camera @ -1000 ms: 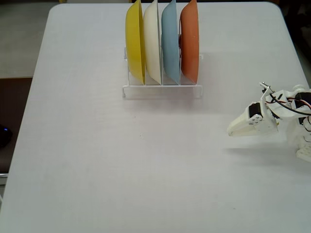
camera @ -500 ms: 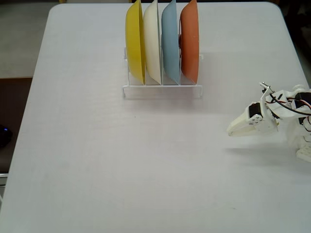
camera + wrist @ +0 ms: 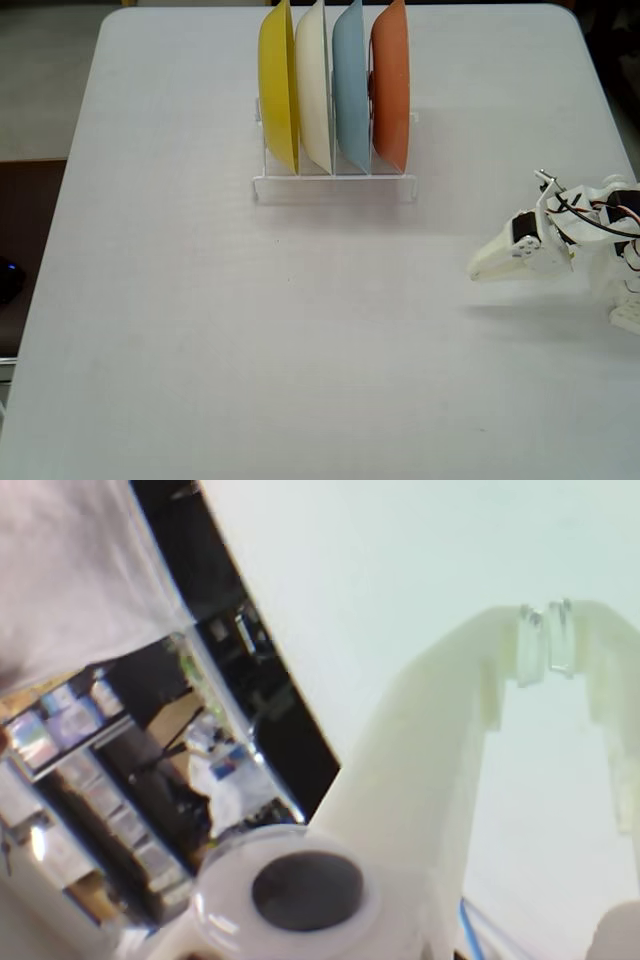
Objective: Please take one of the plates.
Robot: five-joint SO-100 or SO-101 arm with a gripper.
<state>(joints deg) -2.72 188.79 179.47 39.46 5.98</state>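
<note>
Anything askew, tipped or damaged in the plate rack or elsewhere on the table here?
Nothing stands out. All four plates stand upright in the rack, the orange plate rightmost in the fixed view; the claw sits apart, empty.

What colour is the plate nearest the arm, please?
Orange, a terracotta shade; the plate shows best in the fixed view.

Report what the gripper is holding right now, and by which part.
Nothing is held. In the wrist view the gripper has its fingertips together with nothing between them. In the fixed view it sits low at the table's right side, apart from the orange plate standing in the rack.
</note>
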